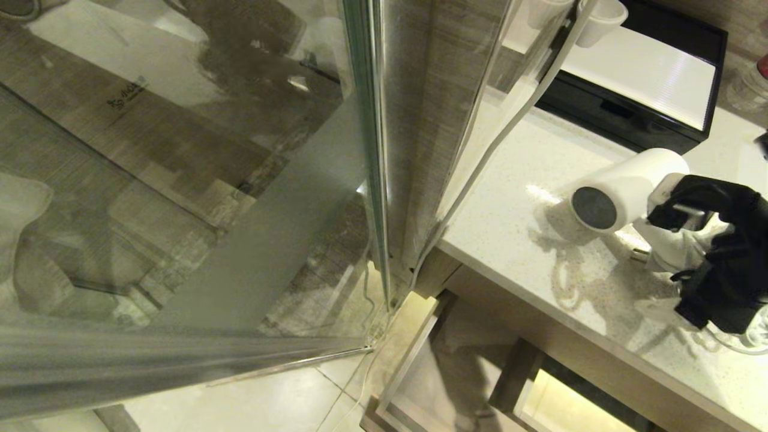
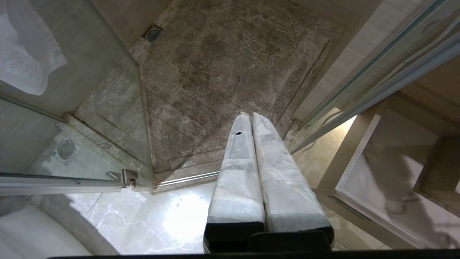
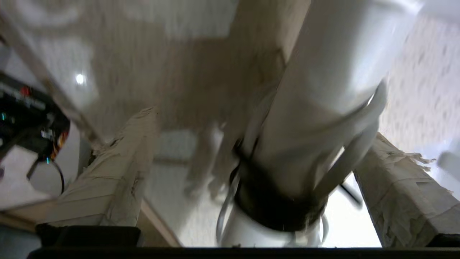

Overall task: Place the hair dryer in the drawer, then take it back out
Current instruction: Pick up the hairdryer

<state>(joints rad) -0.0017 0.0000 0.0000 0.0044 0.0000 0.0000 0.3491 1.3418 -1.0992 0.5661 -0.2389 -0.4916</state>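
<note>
The right gripper [image 3: 251,172] stands spread wide, its fingers [image 3: 118,169] flanking the handle of the hair dryer [image 1: 624,189] without visible contact. The hair dryer lies on the countertop [image 1: 510,240], barrel axis running away from the gripper toward the glass partition [image 1: 366,150]. The drawer [image 1: 420,360] stands open below. The left gripper [image 2: 251,118], pressed together, hangs far off.

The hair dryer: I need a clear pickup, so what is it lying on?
The hair dryer lies on the white speckled countertop, the open right gripper straddling its handle. The surface directly beneath it and part of its cord are covered.
</note>
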